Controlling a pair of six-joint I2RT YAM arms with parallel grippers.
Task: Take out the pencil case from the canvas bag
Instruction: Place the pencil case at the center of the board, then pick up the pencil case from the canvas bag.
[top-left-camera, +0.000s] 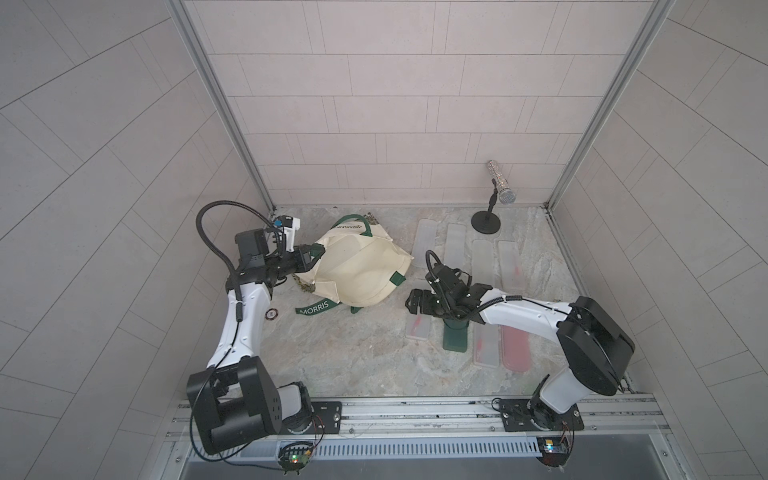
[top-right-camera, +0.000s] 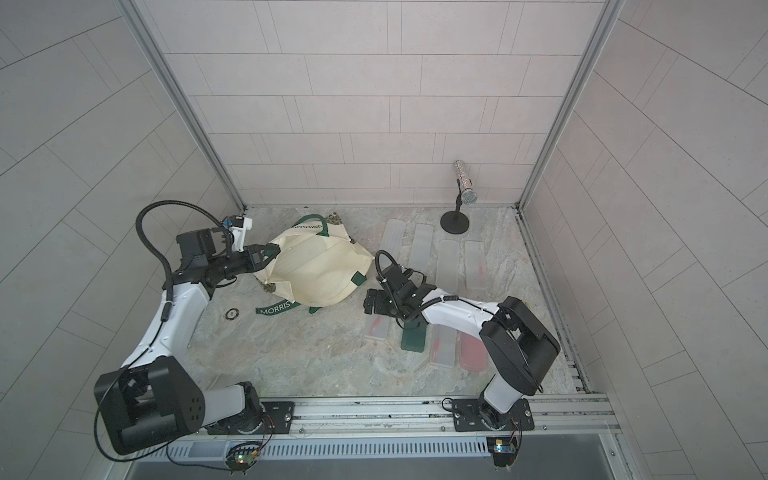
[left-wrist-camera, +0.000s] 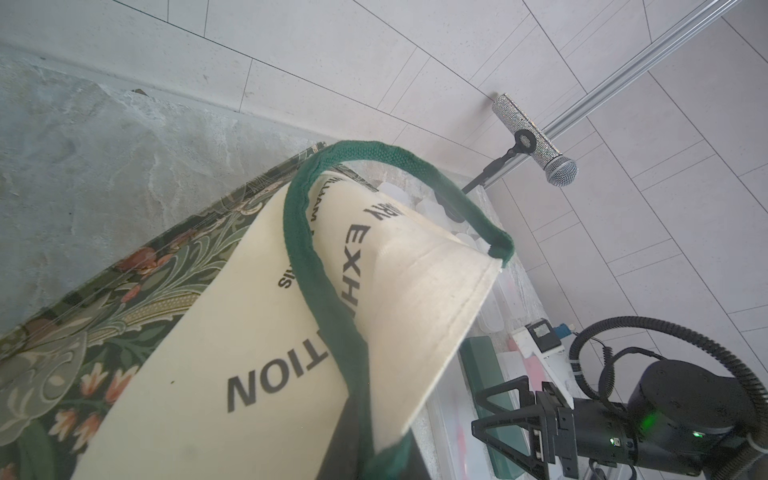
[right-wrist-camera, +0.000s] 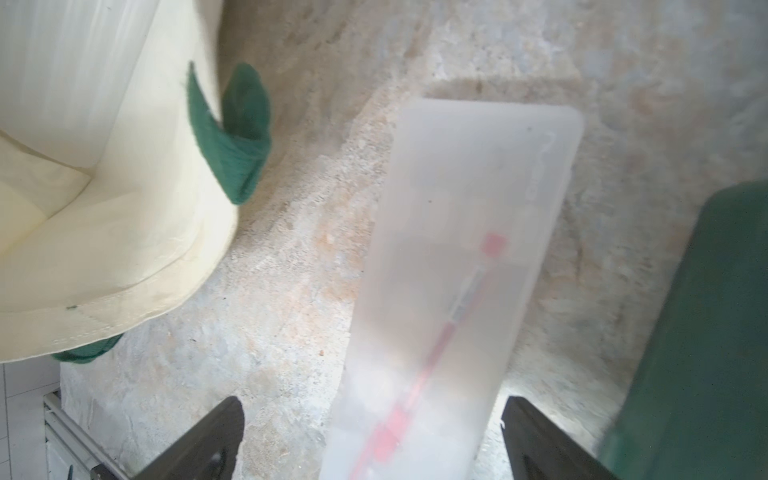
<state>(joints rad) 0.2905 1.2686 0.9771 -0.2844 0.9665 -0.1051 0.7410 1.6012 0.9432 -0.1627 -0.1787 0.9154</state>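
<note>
canvas bag (top-left-camera: 365, 270) lies slumped on the marble-patterned table (top-left-camera: 353, 365), left of centre in both top views, with its leafy green base band turned toward the left wall. left gripper (top-left-camera: 314, 252) is at the bag's left edge, jaws clenched on a dark green strap handle (left-wrist-camera: 332, 299). the second strap, lettered "morris" (top-left-camera: 314, 310), trails flat on the table below the bag. whether anything remains inside the bag cannot be told. right gripper (top-left-camera: 419, 305) hangs right of centre, just beside the bag's lower right corner, jaws released and spread wide. in the right wrist view its fingertips (right-wrist-camera: 226, 419) stand either side of a frosted pencil case (right-wrist-camera: 457, 266), which lies flat on the table outside the bag with a red pen showing through; neither tip appears to touch it. a dark green pencil case (top-left-camera: 455, 336) lies just beside it, and a pink one (top-left-camera: 515, 349) farther right. four more frosted cases (top-left-camera: 424, 237) lie in a row behind. a glittering microphone (top-left-camera: 503, 192) on a stand occupies the upper right corner of the table.
</note>
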